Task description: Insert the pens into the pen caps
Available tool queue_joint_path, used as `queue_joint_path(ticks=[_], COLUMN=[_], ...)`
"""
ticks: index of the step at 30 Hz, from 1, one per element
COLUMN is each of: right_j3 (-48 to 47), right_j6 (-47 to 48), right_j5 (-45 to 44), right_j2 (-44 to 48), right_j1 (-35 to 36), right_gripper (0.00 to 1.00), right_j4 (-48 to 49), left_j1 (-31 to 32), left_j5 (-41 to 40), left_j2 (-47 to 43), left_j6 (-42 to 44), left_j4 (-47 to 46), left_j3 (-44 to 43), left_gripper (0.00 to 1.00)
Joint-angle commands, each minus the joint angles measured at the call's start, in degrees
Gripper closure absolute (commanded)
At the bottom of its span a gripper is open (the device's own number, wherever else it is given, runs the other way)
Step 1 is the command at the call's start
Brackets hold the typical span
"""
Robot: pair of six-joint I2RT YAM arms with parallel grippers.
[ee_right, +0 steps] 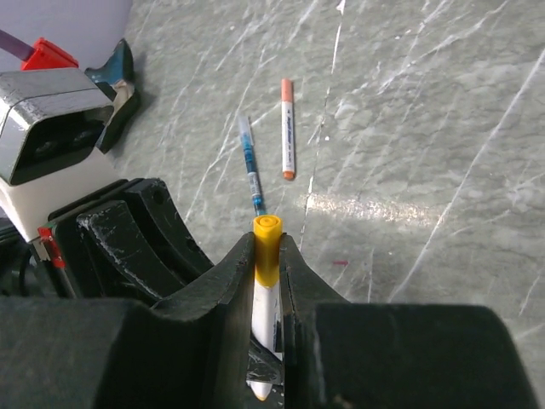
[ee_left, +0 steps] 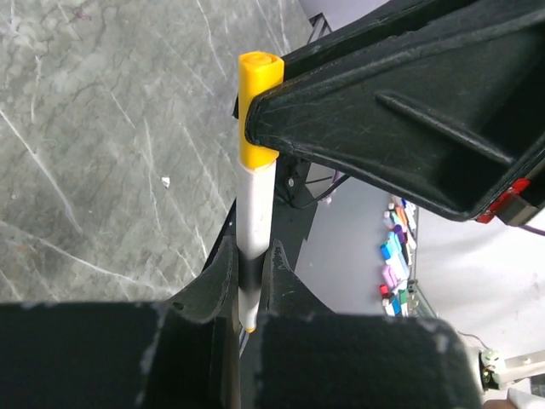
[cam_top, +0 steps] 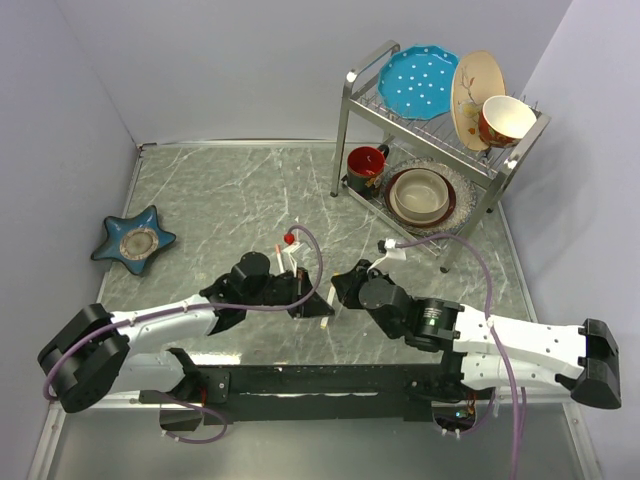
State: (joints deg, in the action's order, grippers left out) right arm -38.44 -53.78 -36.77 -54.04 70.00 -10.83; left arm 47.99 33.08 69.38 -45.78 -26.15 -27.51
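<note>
Pens update: white pen (ee_left: 254, 213) is pinched upright in the left hand (ee_left: 249, 260), with the yellow cap (ee_right: 267, 247) on its tip squeezed by the right hand (ee_right: 266, 256). At 12 o'clock just past them, the teal pen (ee_right: 249, 166) and an orange-capped one (ee_right: 287, 132) lie flat on the grey marbled bench (cam_top: 200, 190). Dish rack (cam_top: 440, 130) is at 2 o'clock, star dish (cam_top: 135, 238) at 9, bare bench toward the far wall.
</note>
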Motion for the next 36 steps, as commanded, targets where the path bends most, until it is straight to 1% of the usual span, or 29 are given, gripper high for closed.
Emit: queue_joint_path(ticks=[1, 2, 4, 5, 8, 13, 15, 18, 20, 23, 26, 28, 29, 36], right_j3=[-3.0, -3.4, -3.9, -4.4, -6.7, -5.2, -5.8, -9.8, -13.7, -16.1, -16.8, -17.3, -18.3, -24.6], right_j6=[-4.0, -3.7, -1.3, -0.7, 0.7, 5.9, 9.9, 14.9, 16.2, 18.6, 19.3, 19.9, 19.9, 21.7], right_j5=[3.3, 3.2, 4.2, 4.2, 3.8, 7.0, 8.6, 12.7, 14.4, 16.1, 18.4, 19.4, 19.5, 13.6], right_j2=[-0.6, -0.5, 0.5, 0.8, 2.1, 7.3, 8.8, 8.3, 7.4, 5.9, 4.3, 3.0, 2.5, -1.2], right_j1=[3.2, 3.3, 3.3, 3.3, 3.3, 3.3, 3.3, 3.3, 3.3, 3.3, 3.3, 3.3, 3.2, 3.3], right_gripper=[0.75, 0.71, 0.66, 0.59, 0.51, 0.46, 0.41, 0.37, 0.34, 0.29, 0.26, 0.21, 0.20, 0.20], right_j4=[-5.4, -5.2, -2.9, -2.9, -4.4, -0.5, 1.3, 0.6, -0.6, -0.3, 1.3, 2.7, 2.6, -1.1], left_j1=[-1.3, -1.3, -1.3, -1.3, -1.3, -1.3, -1.3, -1.3, -1.3, -1.3, -1.3, -1.3, -1.3, -1.3], left_j5=[-7.2, -7.2, -7.1, -7.0, -7.2, -7.7, -6.6, -4.7, -3.3, -1.9, -2.0, -1.7, -1.5, 1.0], left_j2=[-1.7, -2.2, -3.9, -5.1, -8.4, -15.0, -18.8, -23.8, -26.8, -30.2, -32.0, -32.5, -32.8, -32.4], left_j6=[3.1, 3.3, 3.9, 4.1, 4.6, 6.0, 7.6, 9.8, 11.1, 12.9, 13.6, 13.7, 13.7, 13.4], left_j4=[-3.8, -3.5, -2.9, -2.4, 0.1, 4.2, 5.4, 8.2, 10.6, 13.0, 14.8, 15.2, 15.2, 13.6], left_j3=[-4.8, -4.7, -4.7, -4.7, -4.6, -3.3, -2.8, -1.9, -1.3, -0.7, -0.4, -0.2, -0.1, -0.1], left_gripper=[0.99, 0.99, 0.99, 0.99, 0.99, 0.99, 0.99, 0.99, 0.99, 0.99, 0.99, 0.99, 0.99, 0.99])
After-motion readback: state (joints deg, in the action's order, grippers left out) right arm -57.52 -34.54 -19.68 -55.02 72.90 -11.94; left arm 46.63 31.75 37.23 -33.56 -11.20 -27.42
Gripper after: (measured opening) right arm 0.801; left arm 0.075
